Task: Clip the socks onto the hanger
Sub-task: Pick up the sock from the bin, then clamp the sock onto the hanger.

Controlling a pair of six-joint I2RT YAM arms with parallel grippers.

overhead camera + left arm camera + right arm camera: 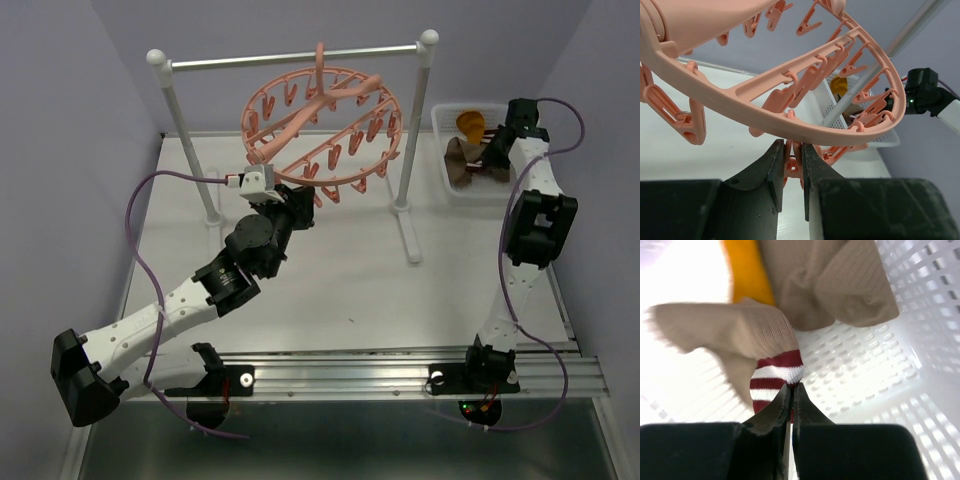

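The salmon-pink ring hanger (715, 97), spoked and fringed with small clips, hangs from the rail stand (300, 58) above the counter (330, 280). The left pincer (792, 150) is narrowed onto one dangling clip (791, 167). Tan socks (735, 335) with red-and-white striped cuffs lie in a white mesh basket (880, 370), where the right pincer (791, 387) is pinched tight on one cuff.

The salmon-pink hanger (320, 125), a spoked ring with dangling clips, is hanging tilted from the rail (300, 58). The tan socks (825, 285) are lying bunched in the basket (900, 370); the right pincer (791, 386) is pinching one's red-and-white striped cuff (776, 374).
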